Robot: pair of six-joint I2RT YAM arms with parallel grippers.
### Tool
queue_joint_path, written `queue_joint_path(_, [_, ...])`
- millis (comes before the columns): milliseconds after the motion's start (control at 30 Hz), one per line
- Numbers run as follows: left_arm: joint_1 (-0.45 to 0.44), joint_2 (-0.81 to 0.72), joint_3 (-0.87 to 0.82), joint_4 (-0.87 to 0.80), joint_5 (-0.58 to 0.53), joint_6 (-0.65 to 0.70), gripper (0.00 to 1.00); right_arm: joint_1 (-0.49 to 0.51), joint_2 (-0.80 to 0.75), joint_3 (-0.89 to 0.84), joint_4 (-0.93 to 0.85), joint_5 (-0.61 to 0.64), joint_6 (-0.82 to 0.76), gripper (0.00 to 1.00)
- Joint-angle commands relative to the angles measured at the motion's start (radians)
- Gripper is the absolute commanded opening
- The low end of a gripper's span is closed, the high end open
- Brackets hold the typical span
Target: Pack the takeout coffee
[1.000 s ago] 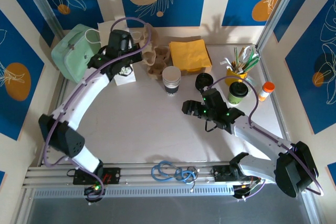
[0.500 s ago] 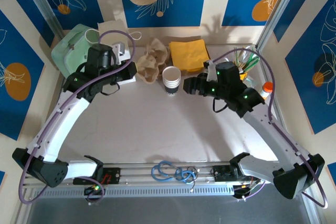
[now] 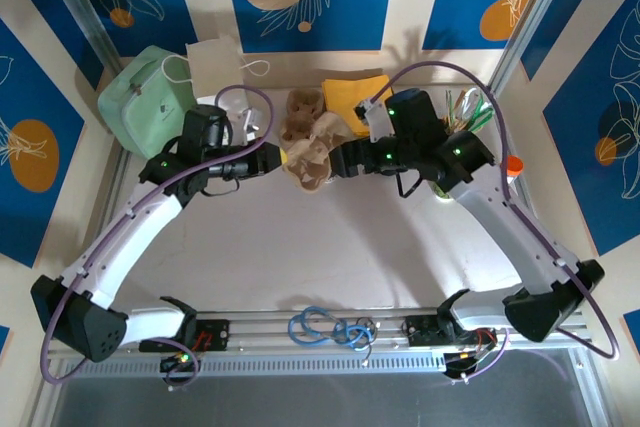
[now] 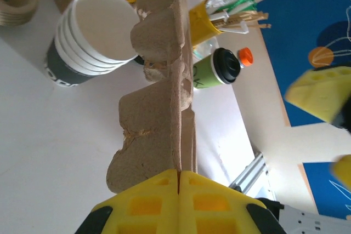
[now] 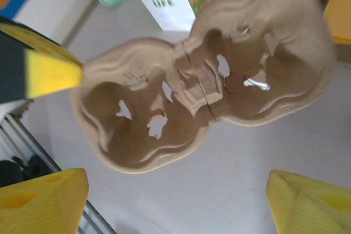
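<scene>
The takeout coffee [image 4: 216, 72], a light green cup with a black lid, stands upright at the right rear of the table, beyond the carrier. A brown moulded-pulp cup carrier [image 3: 310, 152] hangs above the table, held edge-on by my left gripper [image 4: 179, 175], which is shut on its rim. In the right wrist view the carrier [image 5: 203, 97] shows its two hollow wells from above. My right gripper [image 5: 175, 206] is open just right of the carrier, apart from it, with its yellow fingers [image 5: 312, 204] spread wide. In the top view the left gripper [image 3: 278, 157] and right gripper [image 3: 340, 160] face each other across the carrier.
A stack of white cups [image 4: 88, 36] stands left of the coffee. A yellow holder of straws and stirrers [image 4: 219, 15] stands behind it, and an orange-capped bottle [image 4: 245, 56] to its right. Yellow napkins [image 3: 350, 97], more carriers [image 3: 305, 107], a mint bag [image 3: 145, 97] and a white paper bag [image 3: 215, 57] line the back.
My left gripper has carried the carrier rightward off the back pile toward the centre. My right arm rose and moved toward the back; the carrier now covers the cup stack in the top view.
</scene>
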Motion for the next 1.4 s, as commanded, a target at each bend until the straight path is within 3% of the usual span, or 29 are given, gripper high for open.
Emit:
queue_joint_path(0, [-0.023,0.022,0.018,0.046,0.075,-0.001,0.0,0.026,0.028,0.027,-0.051,0.047,-0.071,0.85])
queue_joint_path(333, [-0.053,0.037,0.013,0.09,0.126,-0.019,0.0,0.042,0.111,0.044,-0.045,0.119,-0.143,0.82])
queue_joint_path(1067, [-0.061,0.036,0.011,0.117,0.152,-0.023,0.0,0.014,0.165,0.011,0.003,0.115,-0.189,0.6])
queue_joint_path(1367, [-0.061,0.035,0.014,0.118,0.154,-0.025,0.0,0.003,0.179,0.008,0.004,0.116,-0.196,0.56])
